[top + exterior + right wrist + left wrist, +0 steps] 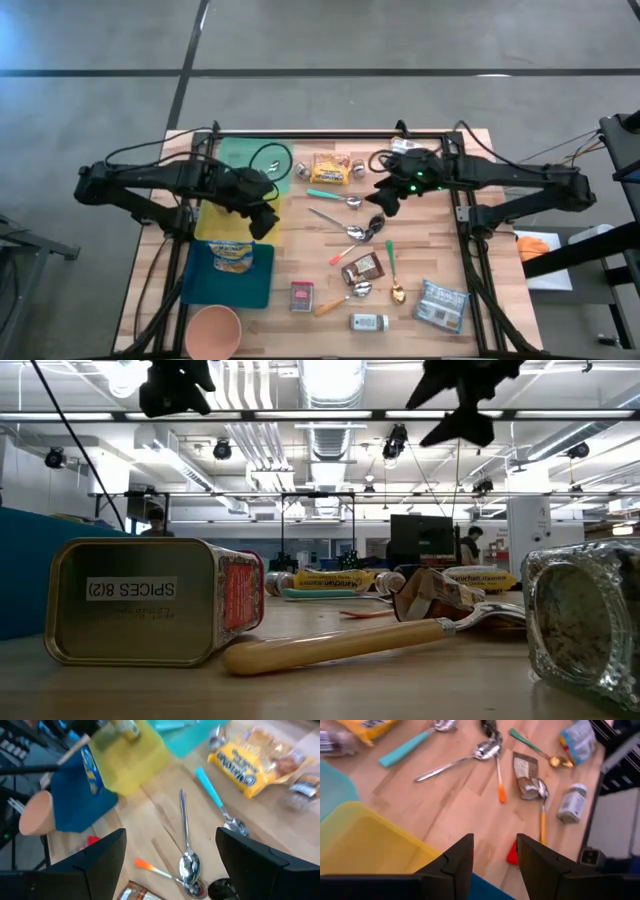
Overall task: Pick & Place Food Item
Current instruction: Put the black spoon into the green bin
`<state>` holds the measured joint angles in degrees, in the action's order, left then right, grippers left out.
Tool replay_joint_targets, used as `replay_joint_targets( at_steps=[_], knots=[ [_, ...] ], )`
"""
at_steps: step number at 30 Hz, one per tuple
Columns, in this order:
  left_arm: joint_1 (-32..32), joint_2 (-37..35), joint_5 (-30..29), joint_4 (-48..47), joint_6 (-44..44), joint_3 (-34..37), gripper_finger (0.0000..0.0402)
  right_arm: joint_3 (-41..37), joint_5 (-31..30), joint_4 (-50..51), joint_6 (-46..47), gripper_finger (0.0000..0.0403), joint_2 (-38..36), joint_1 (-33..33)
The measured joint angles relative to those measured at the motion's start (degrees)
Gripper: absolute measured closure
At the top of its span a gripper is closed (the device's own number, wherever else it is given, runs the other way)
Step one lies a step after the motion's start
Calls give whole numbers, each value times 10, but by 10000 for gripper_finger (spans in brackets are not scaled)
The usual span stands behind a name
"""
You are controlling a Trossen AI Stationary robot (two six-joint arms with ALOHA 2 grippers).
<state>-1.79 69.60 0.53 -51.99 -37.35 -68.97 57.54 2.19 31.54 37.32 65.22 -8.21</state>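
Overhead, the wooden tabletop (300, 262) carries:
- Left side: a green tray (238, 155), a yellow tray (218, 218) and a blue tray (205, 285) in a line towards the near edge, the blue one bearing a yellow food packet (233, 256); a peach cup (212, 330) at the near left corner.
- Far edge: a yellow snack bag (329, 169).
- Centre: spoons, a brown packet (362, 269), a red spice tin (301, 296) and a small jar (369, 322). Bare wood lies between the trays and the spoons.
- Left claw (262, 222): over the yellow tray's inner edge, arm reaching in from the left.
- Right claw (386, 200): over the far centre, just beside the teal-handled spoon (333, 197).

Low view: spice tin (150, 600) on its side, a wooden-handled spoon (340, 644) before it, both claws hanging high.

Left wrist view: fingers (455, 865) moderately parted, holding nothing, above the yellow tray's rim (365, 840).

Right wrist view: fingers (95, 862) spread wide, empty, over a metal spoon (187, 845).
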Motion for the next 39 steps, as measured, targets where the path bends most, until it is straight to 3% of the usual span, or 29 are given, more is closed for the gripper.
replay_joint_targets(
  at_steps=[6, 11, 19, 26, 31, 36, 39],
  knots=[
    [0, -3, -49, -8, -9, 0, 245, 0, 67, -1, -42, 99, 56, -44],
    [0, -3, -53, 45, -7, 40, 245, 0, 123, 35, -109, 99, 80, -71],
    [0, -3, -6, 138, -32, 101, 244, 0, 129, 132, -299, 99, 66, -60],
    [1, -3, -6, 138, -32, 91, 244, 0, 117, 172, -353, 99, 75, -61],
    [2, -3, -14, 172, -32, 82, 245, 0, 62, 196, -235, 99, 98, -61],
    [5, -2, -17, 191, -32, 82, 245, 0, 37, 196, 89, 99, 123, -61],
    [8, -1, -21, 192, -32, 82, 245, 0, 37, 183, 210, 99, 136, -61]
  ],
)
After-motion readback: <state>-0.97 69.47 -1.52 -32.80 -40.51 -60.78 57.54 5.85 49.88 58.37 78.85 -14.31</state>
